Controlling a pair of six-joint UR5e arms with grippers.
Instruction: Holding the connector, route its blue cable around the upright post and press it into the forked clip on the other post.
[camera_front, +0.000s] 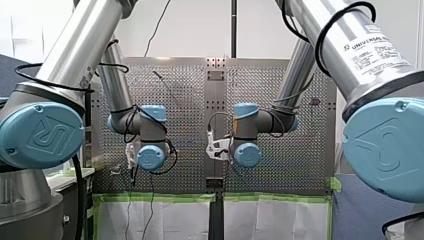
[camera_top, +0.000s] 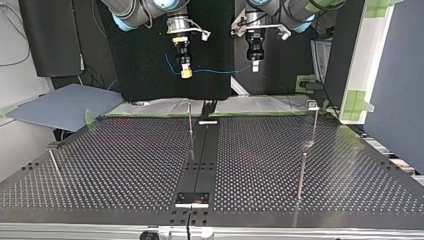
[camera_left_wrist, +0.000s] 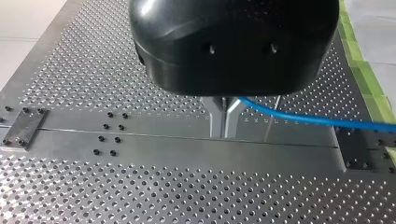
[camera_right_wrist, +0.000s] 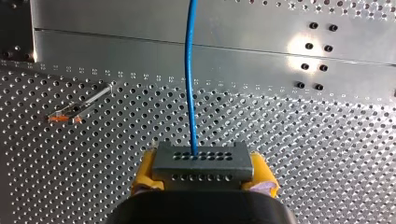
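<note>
My right claw (camera_right_wrist: 201, 171) grips the connector (camera_right_wrist: 201, 161) between its yellow pads (camera_right_wrist: 145, 175). The connector's long axis runs crosswise from pad to pad, and its holed face points ahead, away from the claw. The blue cable (camera_right_wrist: 189, 84) leaves the middle of that face and runs straight ahead of the claw, over the perforated surface (camera_right_wrist: 303, 140). Ahead of the claw and to one side stands a thin post (camera_right_wrist: 86, 103) with an orange-marked tip.

My left claw (camera_left_wrist: 224, 114) has its metal fingers (camera_left_wrist: 215, 116) closed on the cable. From them the cable stretches off sideways and slightly downward, above the surface's plain centre strip.

The top view shows both claws at once. They hang side by side well above the surface, with the connector pointing down beneath my right claw. The cable spans nearly level from it across to my left claw's tip. Several thin upright posts stand below them. In the front view the claws are too small to make out the cable.
</note>
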